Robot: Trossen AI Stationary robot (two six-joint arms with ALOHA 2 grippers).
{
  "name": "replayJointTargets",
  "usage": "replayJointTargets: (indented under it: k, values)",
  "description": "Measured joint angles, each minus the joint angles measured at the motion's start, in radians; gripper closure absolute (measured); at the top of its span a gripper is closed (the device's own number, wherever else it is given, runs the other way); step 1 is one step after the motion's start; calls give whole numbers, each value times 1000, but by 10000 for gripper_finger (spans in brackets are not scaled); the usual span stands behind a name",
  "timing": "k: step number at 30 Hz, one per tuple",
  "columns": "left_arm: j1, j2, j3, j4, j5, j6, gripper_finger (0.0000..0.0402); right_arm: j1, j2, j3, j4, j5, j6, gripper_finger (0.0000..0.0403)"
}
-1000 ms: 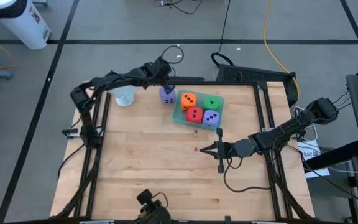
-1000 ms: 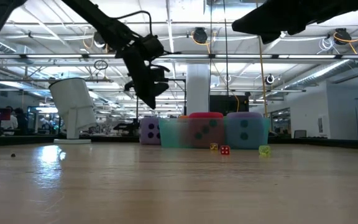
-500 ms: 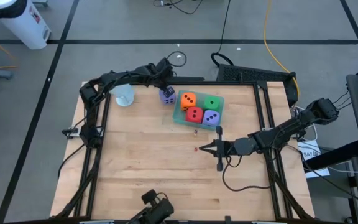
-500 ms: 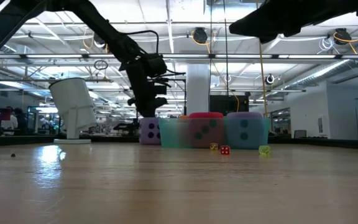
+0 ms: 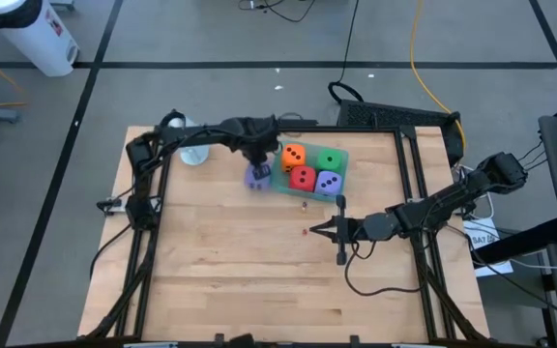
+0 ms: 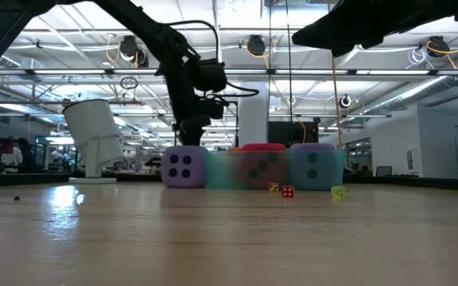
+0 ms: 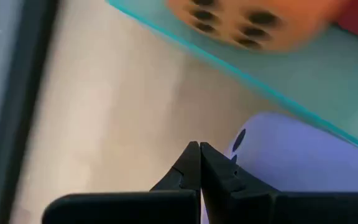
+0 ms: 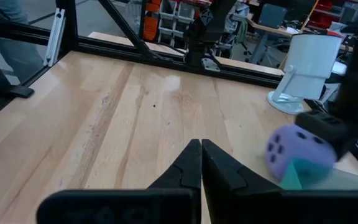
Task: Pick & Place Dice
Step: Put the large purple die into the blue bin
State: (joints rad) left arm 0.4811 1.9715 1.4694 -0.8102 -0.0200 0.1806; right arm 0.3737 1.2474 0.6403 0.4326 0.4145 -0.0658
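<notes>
One purple die (image 5: 258,174) sits flat on the table, just left of the teal tray (image 5: 280,184); the low view shows its four-pip face (image 6: 184,167). The tray holds the orange (image 5: 293,155), green (image 5: 331,159), red (image 5: 303,178) and second purple (image 5: 328,182) dice. My left gripper (image 5: 257,155) is shut and stands over the loose die's far side; in the left wrist view its tips (image 7: 199,147) are right beside that die (image 7: 291,155). My right gripper (image 5: 315,230), also shut (image 8: 201,144), hovers over the table's middle, nearer than the tray. My left gripper comes from above, slanting toward the near edge. The outer side of one shut finger (image 7: 229,177) lies at the loose purple die's far upper part (image 7: 250,155). I cannot tell whether they actually touch. The die rests flat on the table.
A tilted cylinder on a base stands at the far left; it appears white in the low view (image 6: 94,139). Three tiny dice (image 6: 288,191) lie on the wood in front of the tray. Dark frame rails (image 5: 419,164) border the table. Bare wood fills the near half.
My left gripper has moved toward the near edge and a little down, along the tray's left side. The loose purple die has moved with it from beside the tray's far left corner toward the near edge, and now looks larger in the low view.
</notes>
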Motion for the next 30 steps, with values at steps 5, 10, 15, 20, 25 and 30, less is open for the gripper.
replayJointTargets:
  k: [5,10,15,20,25,30]
  values:
    - [-99,-35,-6,-128,10,-79,401,0,0,0,-8,0,1,402]
    - [-228,-65,-6,-200,-4,-136,401,1,0,0,-8,0,1,402]
    - [-386,-95,-6,-215,3,-189,401,1,0,0,-12,0,14,402]
    - [-516,-148,-7,-213,-37,-250,401,1,0,0,-21,-1,23,403]
    - [-601,-297,-18,-206,-215,-338,401,1,0,0,-27,-1,12,402]
    - [-654,-608,-176,-47,-281,-360,401,-1,0,0,-14,4,83,387]
